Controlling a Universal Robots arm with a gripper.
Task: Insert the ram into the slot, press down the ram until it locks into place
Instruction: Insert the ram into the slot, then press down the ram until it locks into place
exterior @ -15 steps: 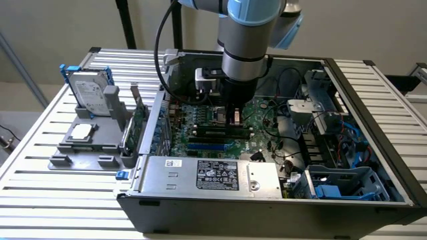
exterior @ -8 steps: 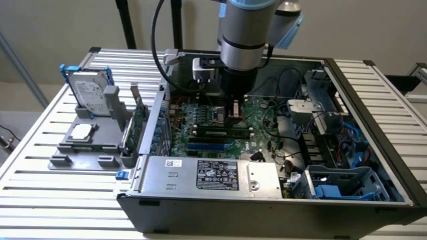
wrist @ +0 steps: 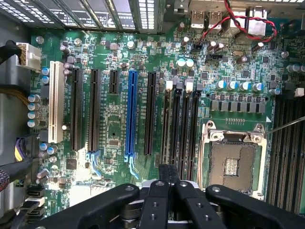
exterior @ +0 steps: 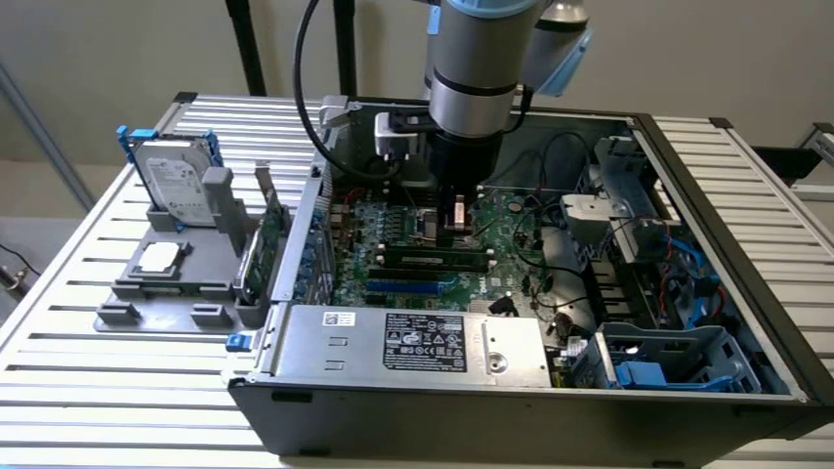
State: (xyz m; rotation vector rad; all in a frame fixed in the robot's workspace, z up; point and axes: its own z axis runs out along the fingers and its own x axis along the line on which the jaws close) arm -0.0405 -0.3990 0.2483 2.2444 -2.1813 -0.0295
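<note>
Ram (exterior: 437,260) lies lengthwise on the black slot bank, approx. mid motherboard (exterior: 391,220), inside the open PC case (exterior: 521,410); locked or not: cannot tell. Slot (wrist: 167,124) runs betw. blue slot (wrist: 131,114) and CPU socket (wrist: 233,164). Gripper (exterior: 456,223) hangs vertical just beside the ram, on the far side from the case's front wall. Fingers (wrist: 159,205) clenched together, nothing seen betw. them. Case sits on slatted desk (exterior: 104,391), toward the exterior view's right edge.
</note>
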